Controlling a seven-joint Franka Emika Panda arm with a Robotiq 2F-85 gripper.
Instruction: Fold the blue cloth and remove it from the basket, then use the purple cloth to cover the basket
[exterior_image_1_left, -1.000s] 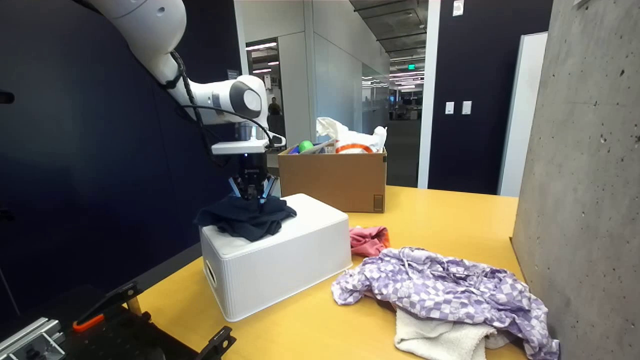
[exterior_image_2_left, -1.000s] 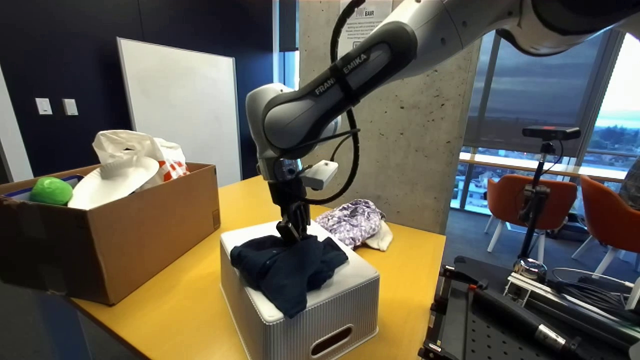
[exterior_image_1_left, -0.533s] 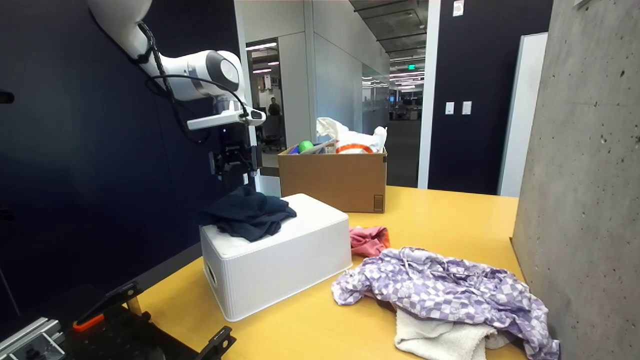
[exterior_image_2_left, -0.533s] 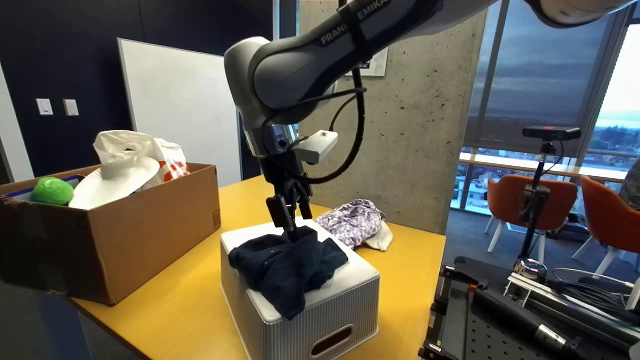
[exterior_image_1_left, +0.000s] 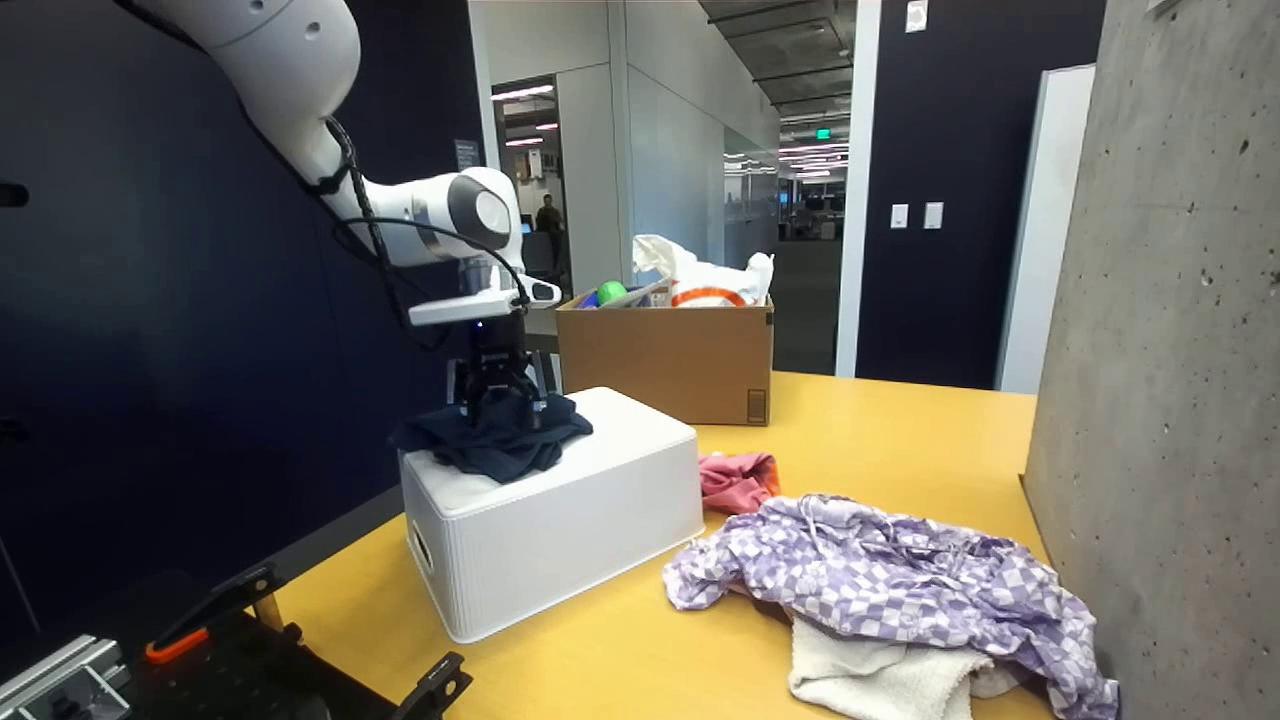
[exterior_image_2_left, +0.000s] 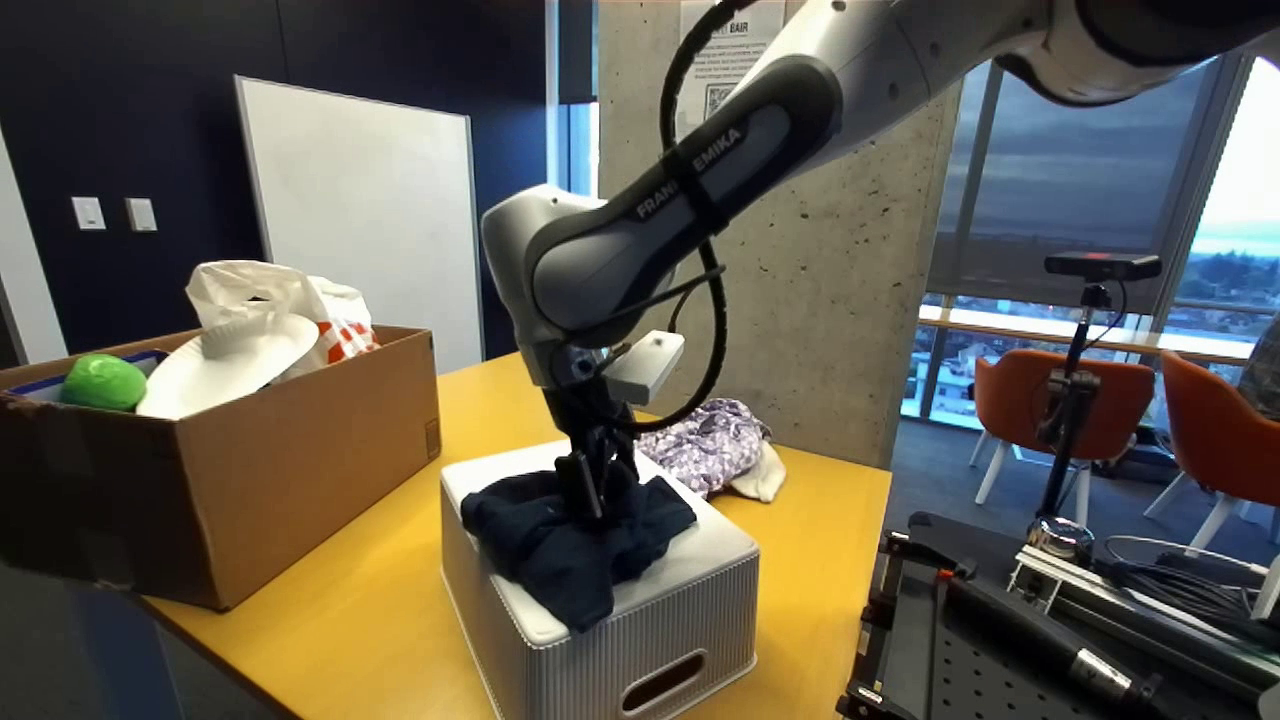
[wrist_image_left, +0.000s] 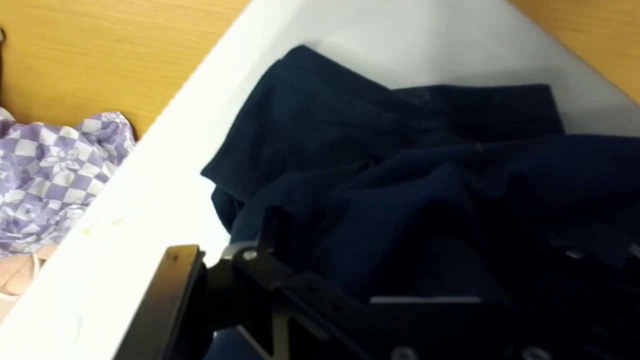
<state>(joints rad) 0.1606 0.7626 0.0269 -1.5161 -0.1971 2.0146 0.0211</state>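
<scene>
In an exterior view the gripper (exterior_image_1_left: 505, 415), lowered again after hanging clear a moment ago, is down at the blue cloth (exterior_image_1_left: 500, 453) with fingers spread, clenching nothing. In an exterior view that cloth lies rumpled atop the basket (exterior_image_2_left: 650, 630), reaching over its slotted end's edge near a corner. The wrist view shows loose folds and the purple cloth (wrist_image_left: 55, 175) past the basket's edge, so a fresh pinch for folding seems next, covering well after.

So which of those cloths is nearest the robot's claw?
The navy cloth, on the white bin right at the gripper; the purple checked cloth, cream cloth and pinkish-red cloth lie off the bin.
</scene>
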